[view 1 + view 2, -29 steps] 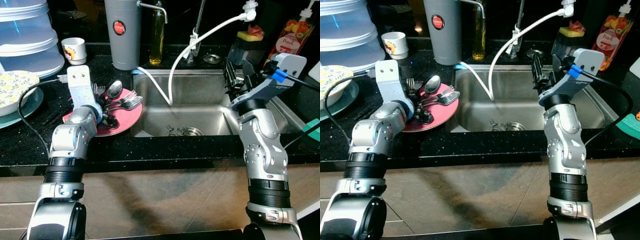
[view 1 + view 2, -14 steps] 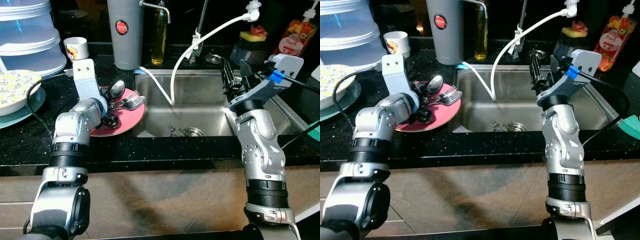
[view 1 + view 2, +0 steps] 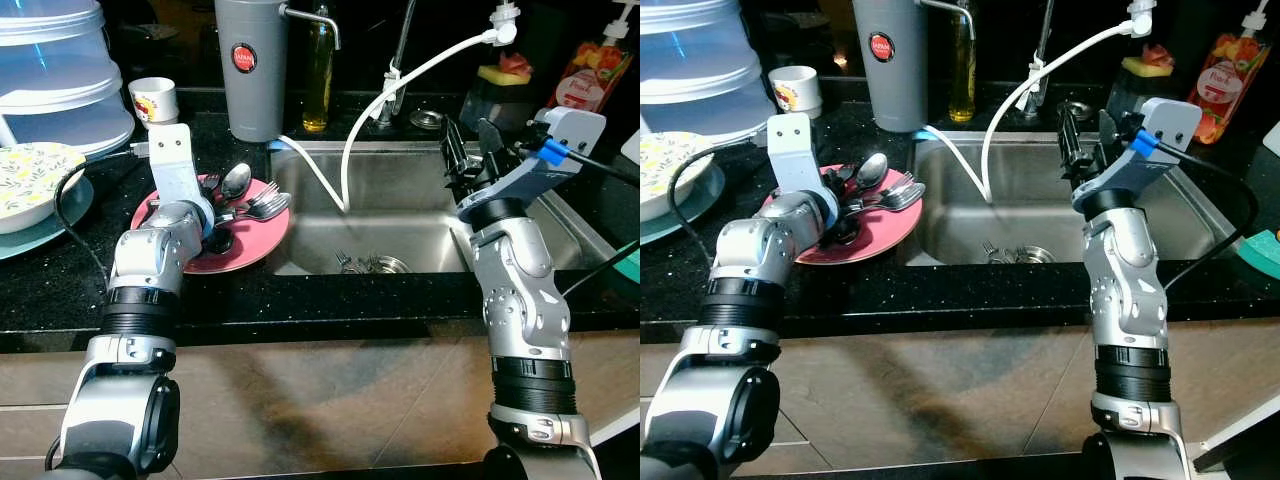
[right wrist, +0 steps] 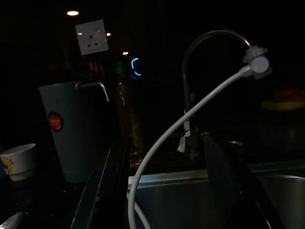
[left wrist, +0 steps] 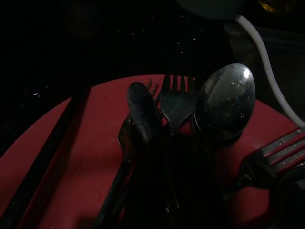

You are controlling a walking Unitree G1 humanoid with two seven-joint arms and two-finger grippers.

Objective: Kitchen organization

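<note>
Countertop (image 3: 330, 295) of black speckled stone runs across the scene, and at its far left sits a floral plate (image 3: 30, 172) in front of stacked clear containers (image 3: 55, 70), with a small white cup (image 3: 154, 99) behind. Next comes the red plate (image 3: 245, 240), lying just beside the sink's left edge and loaded with cutlery: a large spoon (image 3: 235, 180) and forks (image 3: 262, 205) piled together. The left gripper (image 3: 840, 205) reaches down over this plate among the cutlery; in the left wrist view a dark fingertip (image 5: 142, 114) lies against the fork and spoon (image 5: 226, 102), but whether the fingers are spread or clamped on anything cannot be told from the dark picture. Behind the plate stands a tall grey canister (image 3: 250, 65) with a red badge, and a bottle of yellow oil (image 3: 317, 65) beside it. A white hose (image 3: 400, 85) arcs from the tap down into the steel sink (image 3: 400, 210), where a few utensils (image 3: 365, 263) lie near the drain. Over the sink's right side the right gripper (image 3: 468, 160) hovers with its two black fingers (image 4: 107, 191) spread apart and holding nothing. Farther right stand a sponge holder (image 3: 500, 85) and a red-orange bottle (image 3: 590, 80).
</note>
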